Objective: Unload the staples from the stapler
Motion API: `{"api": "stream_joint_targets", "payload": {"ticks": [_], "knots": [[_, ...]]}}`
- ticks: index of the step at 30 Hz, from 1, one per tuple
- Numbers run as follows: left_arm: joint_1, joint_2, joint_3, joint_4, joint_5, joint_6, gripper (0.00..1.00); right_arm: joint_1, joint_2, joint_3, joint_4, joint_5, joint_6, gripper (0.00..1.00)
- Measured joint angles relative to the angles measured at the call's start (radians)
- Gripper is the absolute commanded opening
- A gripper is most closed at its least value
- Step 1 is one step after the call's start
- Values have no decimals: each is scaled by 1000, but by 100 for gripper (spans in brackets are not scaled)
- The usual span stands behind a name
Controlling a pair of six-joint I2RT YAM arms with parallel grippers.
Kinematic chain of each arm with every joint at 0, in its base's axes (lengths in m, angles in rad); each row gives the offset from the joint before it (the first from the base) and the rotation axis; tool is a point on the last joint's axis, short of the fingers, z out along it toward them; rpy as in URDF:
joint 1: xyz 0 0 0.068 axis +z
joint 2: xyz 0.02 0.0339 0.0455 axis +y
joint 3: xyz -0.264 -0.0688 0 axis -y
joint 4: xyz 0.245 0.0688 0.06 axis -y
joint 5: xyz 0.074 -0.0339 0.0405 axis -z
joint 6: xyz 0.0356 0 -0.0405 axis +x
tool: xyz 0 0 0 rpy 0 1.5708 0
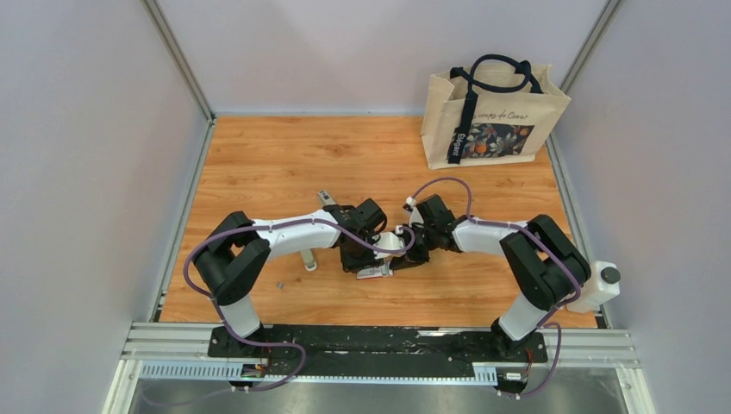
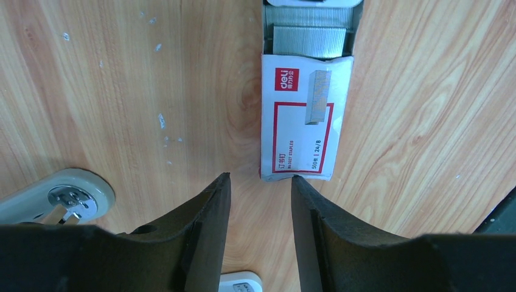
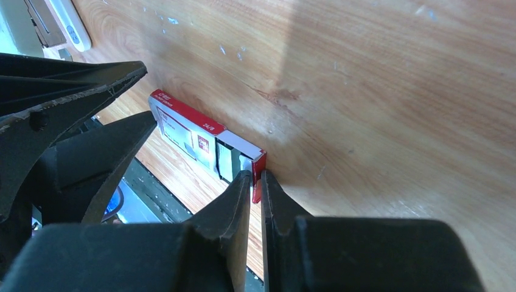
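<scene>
Pinching the box (image 3: 195, 137), not the stapler (image 1: 324, 197)
Right claw (image 3: 257, 182) clamped on the box's red end flap; left claw (image 2: 258, 179) apart, above its other end. On the desk (image 1: 259, 155) beyond the left arm, the stapler lies untouched. A pull on thin card could tear it or spill its contents.

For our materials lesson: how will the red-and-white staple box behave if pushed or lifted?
The staple box is thin card, probably crushable. Its tray is slid out, so tilting may spill staple strips. Flat, it should slide, not roll.
</scene>
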Motion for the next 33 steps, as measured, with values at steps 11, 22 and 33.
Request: {"api": "stream_joint_targets", "payload": {"ticks": [11, 22, 33], "knots": [[0, 10, 15, 2, 2, -15, 49, 19, 11, 1, 14, -7, 28, 14], [0, 19, 16, 4, 13, -19, 49, 22, 27, 8, 52, -29, 57, 29], [0, 19, 16, 5, 13, -19, 49, 23, 29, -5, 92, -42, 76, 28]]}}
